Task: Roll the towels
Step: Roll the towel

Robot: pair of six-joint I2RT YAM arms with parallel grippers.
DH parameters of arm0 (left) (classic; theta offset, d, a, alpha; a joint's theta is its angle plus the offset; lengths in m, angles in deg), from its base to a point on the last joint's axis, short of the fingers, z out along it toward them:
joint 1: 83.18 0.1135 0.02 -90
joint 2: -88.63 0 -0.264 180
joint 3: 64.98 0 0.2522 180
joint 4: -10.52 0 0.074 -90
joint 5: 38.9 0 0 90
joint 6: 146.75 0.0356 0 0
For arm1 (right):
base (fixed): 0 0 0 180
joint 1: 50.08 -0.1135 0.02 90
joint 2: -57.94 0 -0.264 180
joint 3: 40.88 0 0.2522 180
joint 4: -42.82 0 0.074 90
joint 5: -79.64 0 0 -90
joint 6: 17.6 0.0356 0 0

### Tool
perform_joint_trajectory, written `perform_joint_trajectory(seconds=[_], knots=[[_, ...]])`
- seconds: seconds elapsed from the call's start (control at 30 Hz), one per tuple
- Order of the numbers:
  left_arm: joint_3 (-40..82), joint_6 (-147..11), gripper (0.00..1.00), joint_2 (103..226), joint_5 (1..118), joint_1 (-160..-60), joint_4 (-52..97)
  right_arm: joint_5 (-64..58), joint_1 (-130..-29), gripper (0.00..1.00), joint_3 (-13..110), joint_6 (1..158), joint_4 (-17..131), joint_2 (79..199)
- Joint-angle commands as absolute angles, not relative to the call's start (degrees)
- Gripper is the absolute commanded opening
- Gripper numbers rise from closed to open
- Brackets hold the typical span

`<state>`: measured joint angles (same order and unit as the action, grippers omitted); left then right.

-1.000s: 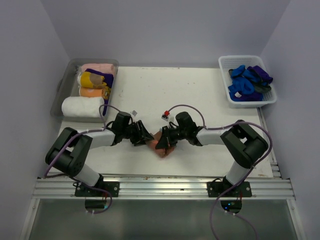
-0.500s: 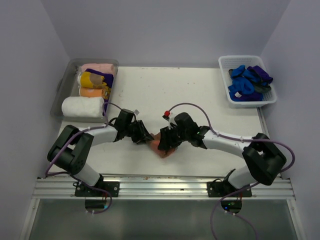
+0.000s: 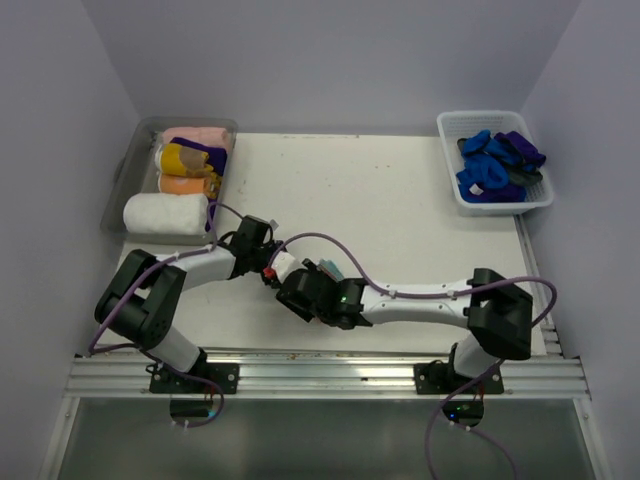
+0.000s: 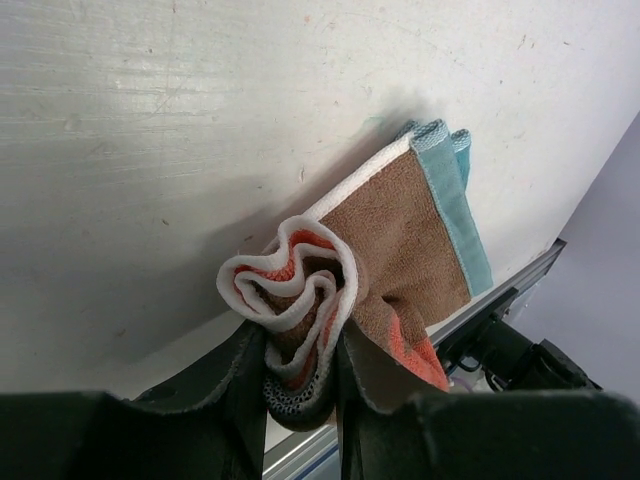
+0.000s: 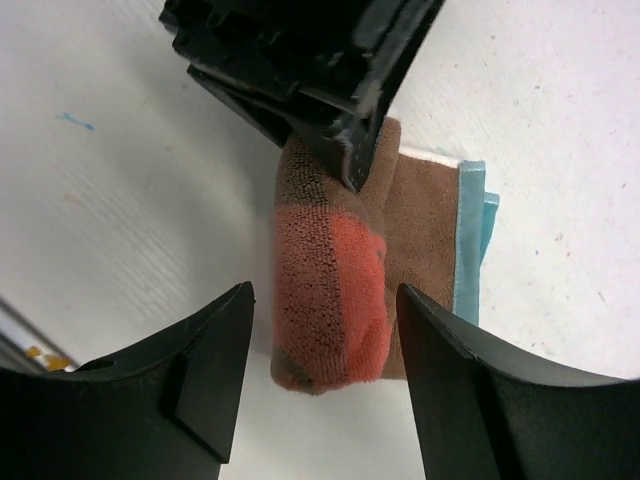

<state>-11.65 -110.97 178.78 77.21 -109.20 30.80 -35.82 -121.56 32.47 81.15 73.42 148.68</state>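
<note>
The left gripper (image 4: 300, 352) is closed narrowly on the rolled end of the towel (image 4: 400, 230), whose white, orange and brown folds are pinched between its fingers (image 4: 235, 385). The right gripper (image 5: 322, 300) is held wide open, with its fingers (image 5: 205, 375) set on either side of the roll. Contact with the cloth cannot be made out, though a gap appears to be kept on both sides. The towel is laid on the table (image 3: 390, 190) close to its near edge, with the teal hem turned away from the left gripper. The front rail (image 4: 525, 275) is seen just beyond the towel. Open tabletop lies behind both arms. The bin (image 3: 120, 185) of rolled towels at the far left and the basket (image 3: 500, 205) at the far right are well apart from the grippers.
</note>
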Motion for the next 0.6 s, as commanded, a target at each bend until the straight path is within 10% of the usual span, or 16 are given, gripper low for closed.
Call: perform_joint_trajectory(seconds=[0.0, 0.27, 0.4, 0.57], knots=[[-9.91, -108.96, 0.3, 178.81, 75.18, -109.37, 34.12, -47.62, -125.13, 0.63, 35.98, 75.66, 76.62, 154.0], [-8.94, -109.4, 0.33, 178.19, 75.44, -109.46, 34.83, -52.37, -126.9, 0.48, 37.74, 76.79, 77.14, 163.05], [-8.24, -109.22, 0.48, 177.05, 75.53, -109.46, 35.53, -52.56, -126.9, 0.19, 36.43, 79.16, 76.1, 163.5], [-7.45, -108.43, 0.66, 174.07, 74.39, -109.37, 37.55, -42.73, -123.83, 0.09, 31.51, 82.24, 70.58, 155.71]])
